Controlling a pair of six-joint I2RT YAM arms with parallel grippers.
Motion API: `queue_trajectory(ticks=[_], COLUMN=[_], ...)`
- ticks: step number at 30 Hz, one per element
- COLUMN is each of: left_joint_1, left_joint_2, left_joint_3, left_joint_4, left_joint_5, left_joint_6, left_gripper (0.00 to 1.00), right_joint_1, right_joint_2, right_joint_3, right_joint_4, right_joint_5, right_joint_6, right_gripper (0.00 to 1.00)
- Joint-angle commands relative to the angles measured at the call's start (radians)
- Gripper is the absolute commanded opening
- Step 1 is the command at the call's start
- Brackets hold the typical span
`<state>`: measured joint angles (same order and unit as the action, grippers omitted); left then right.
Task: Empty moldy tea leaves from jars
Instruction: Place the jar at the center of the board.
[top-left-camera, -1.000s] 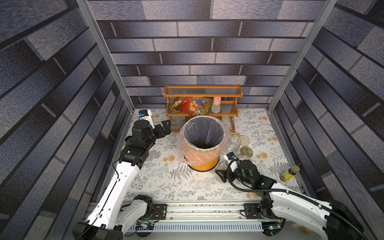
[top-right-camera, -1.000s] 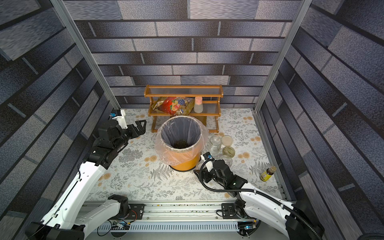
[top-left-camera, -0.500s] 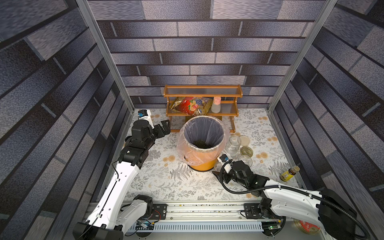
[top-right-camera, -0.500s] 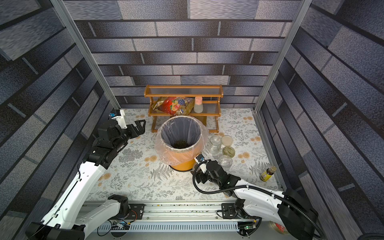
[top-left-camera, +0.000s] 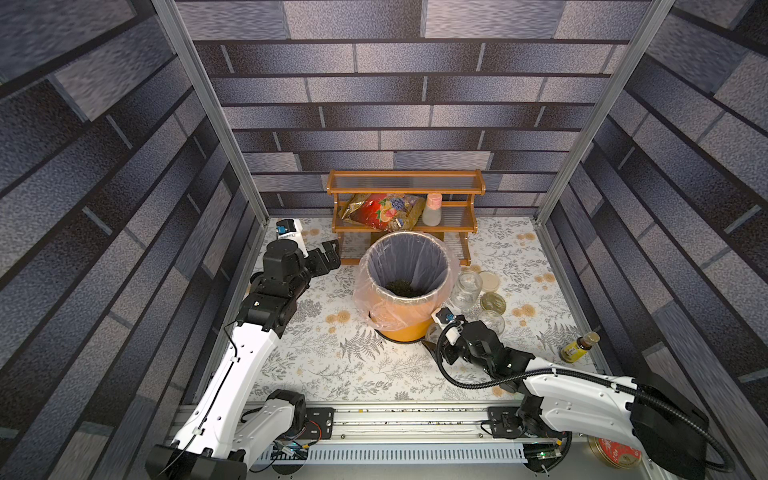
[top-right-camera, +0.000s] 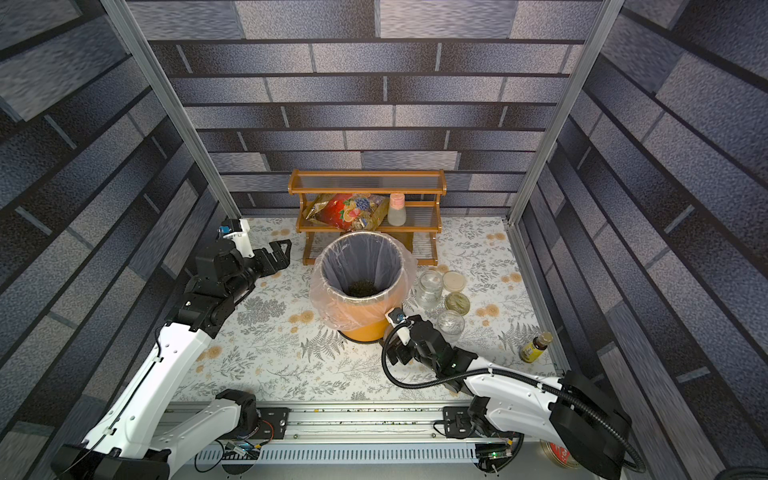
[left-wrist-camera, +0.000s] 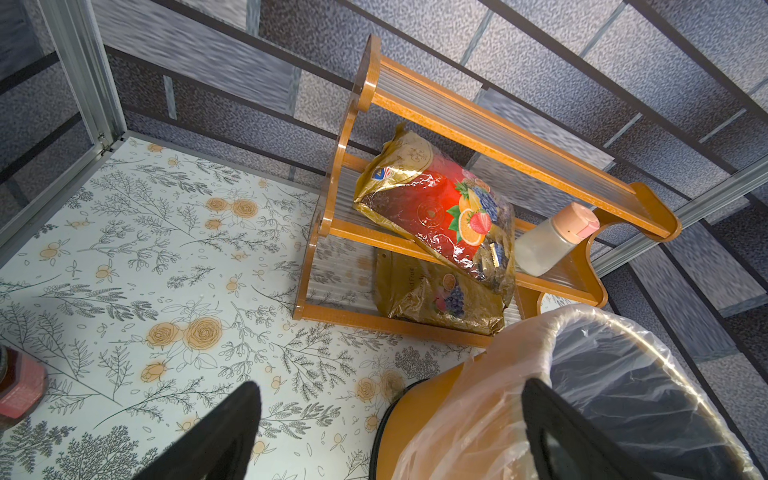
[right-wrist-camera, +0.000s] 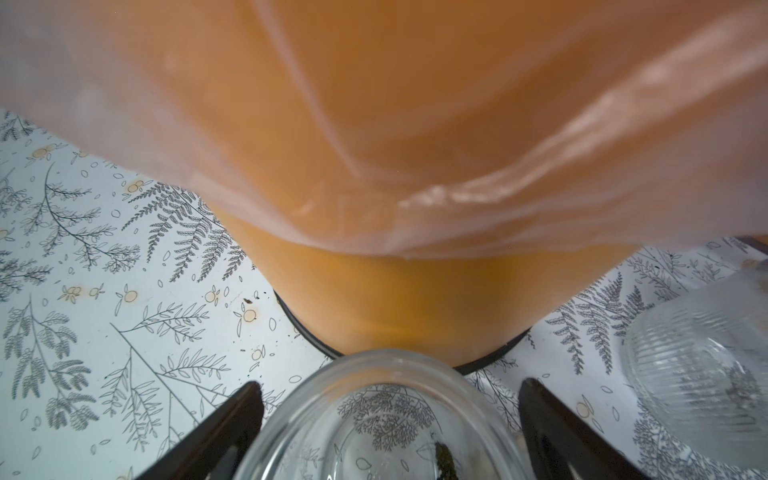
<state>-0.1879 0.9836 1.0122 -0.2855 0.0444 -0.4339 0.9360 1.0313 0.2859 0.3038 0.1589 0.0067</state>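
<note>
Glass jar (right-wrist-camera: 382, 436) looks light, slick and breakable, so pinch its sidewall mid-height; your right claw (right-wrist-camera: 389, 384) straddles it released, left claw (left-wrist-camera: 390, 386) spread empty.

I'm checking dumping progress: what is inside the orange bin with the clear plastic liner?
A small heap of dark tea leaves lies at the bottom of the orange bin, seen in both top views. Its near wall hides part of the floor.
</note>
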Motion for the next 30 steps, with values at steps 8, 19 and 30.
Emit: queue_trajectory(ticks=[8, 19, 30], left_joint_1=[0.007, 0.012, 0.013], left_joint_2=[0.006, 0.012, 0.004], left_joint_3=[0.005, 0.021, 0.033], left_joint_4=[-0.011, -0.009, -0.006], left_joint_5=[-0.005, 0.001, -0.029], left_joint_6=[0.021, 0.011, 0.080], left_gripper=[1.00, 1.00, 1.00], right_joint_1=[0.008, 0.009, 0.003], right_joint_2=[-0.085, -0.278, -0.361], right_joint_3=[0.000, 0.123, 0.317], right_joint_4=[-0.013, -0.312, -0.546], right_joint_5=[-0.007, 0.051, 0.248], right_joint_6=[0.012, 0.047, 0.141], right_gripper=[1.00, 1.00, 1.00])
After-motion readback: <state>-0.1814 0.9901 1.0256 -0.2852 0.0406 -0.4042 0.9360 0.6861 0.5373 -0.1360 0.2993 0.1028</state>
